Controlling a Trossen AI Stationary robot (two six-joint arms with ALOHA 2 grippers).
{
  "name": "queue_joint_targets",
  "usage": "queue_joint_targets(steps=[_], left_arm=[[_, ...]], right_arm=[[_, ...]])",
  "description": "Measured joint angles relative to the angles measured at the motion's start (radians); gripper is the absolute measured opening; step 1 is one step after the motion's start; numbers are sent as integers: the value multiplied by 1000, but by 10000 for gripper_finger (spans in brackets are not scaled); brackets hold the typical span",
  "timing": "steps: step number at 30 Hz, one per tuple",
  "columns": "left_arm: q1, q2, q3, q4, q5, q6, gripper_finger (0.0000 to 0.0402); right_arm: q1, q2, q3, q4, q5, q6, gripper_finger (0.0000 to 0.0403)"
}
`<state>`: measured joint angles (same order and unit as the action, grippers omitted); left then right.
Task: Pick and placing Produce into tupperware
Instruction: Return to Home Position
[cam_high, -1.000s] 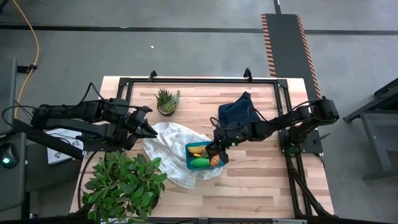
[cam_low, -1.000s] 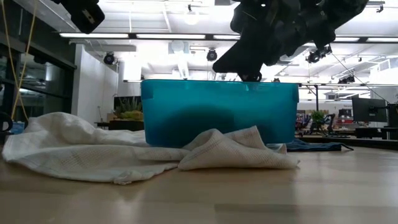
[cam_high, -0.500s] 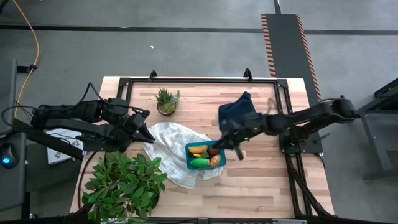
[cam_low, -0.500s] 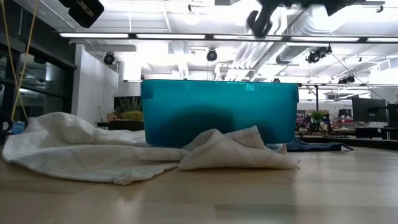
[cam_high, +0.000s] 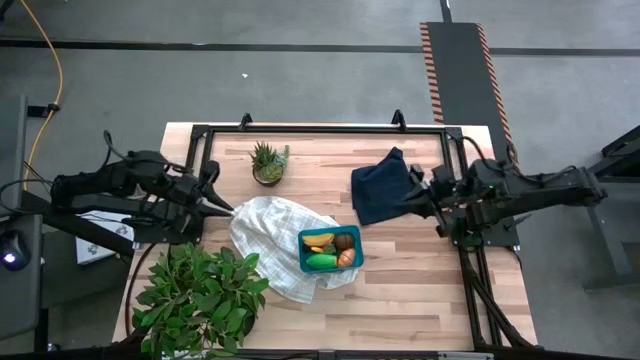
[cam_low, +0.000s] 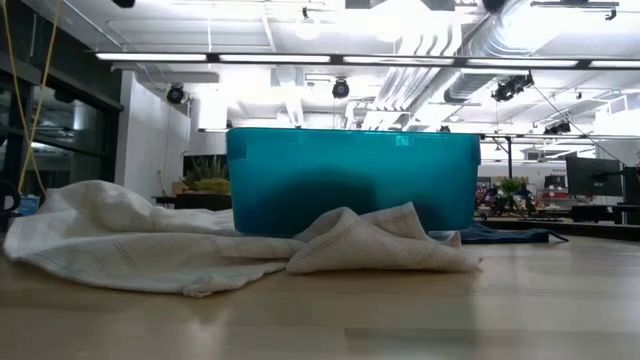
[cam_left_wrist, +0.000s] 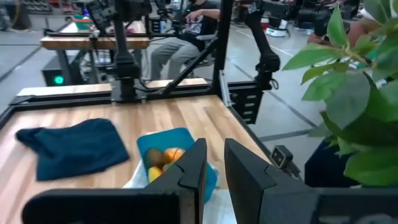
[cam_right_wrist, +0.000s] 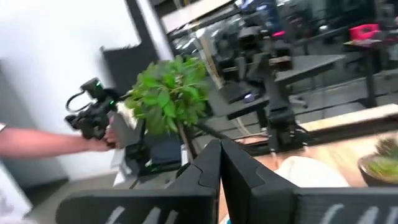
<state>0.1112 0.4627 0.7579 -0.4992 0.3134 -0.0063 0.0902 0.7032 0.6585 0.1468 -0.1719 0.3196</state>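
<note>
Overhead dial, twelve at the table's far edge. Just off centre toward 6 o'clock: teal-blue rectangular plastic box (cam_high: 302, 252), lidless, resting on a crumpled white waffle-weave cloth (cam_high: 265, 225).

Inside the box, packed close: yellow toy banana (cam_high: 318, 240) at 10 o'clock, brown round fruit (cam_high: 344, 241) at 2, green fruit (cam_high: 320, 261) at 7, orange piece (cam_high: 347, 258) at 4.

At 1 o'clock, a rumpled dark navy cloth (cam_high: 378, 190), apart from the box. At 11, a small potted spiky succulent (cam_high: 267, 162). At 8, a big leafy green plant (cam_high: 200, 295) over the table's corner.

Left gripper (cam_high: 225, 208) at 9 o'clock, by the white cloth's edge, empty, dark fingers (cam_left_wrist: 193, 174) a narrow slit apart in the wrist view.

Right gripper (cam_high: 412, 192) at 3 o'clock, over the navy cloth's outer edge, fingers (cam_right_wrist: 205, 168) pressed together on nothing.

From table height: only the box's teal wall, with a fold of white cloth lapping its base.
</note>
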Motion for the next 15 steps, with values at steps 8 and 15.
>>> queue_joint_targets(steps=[8,15], left_arm=[[0,-87,0,-51,-36,-1,46],[0,-95,0,-58,-39,-38,46]], right_arm=[[1,-195,-298,326,63,111,0],[1,-277,-460,487,98,149,0]])
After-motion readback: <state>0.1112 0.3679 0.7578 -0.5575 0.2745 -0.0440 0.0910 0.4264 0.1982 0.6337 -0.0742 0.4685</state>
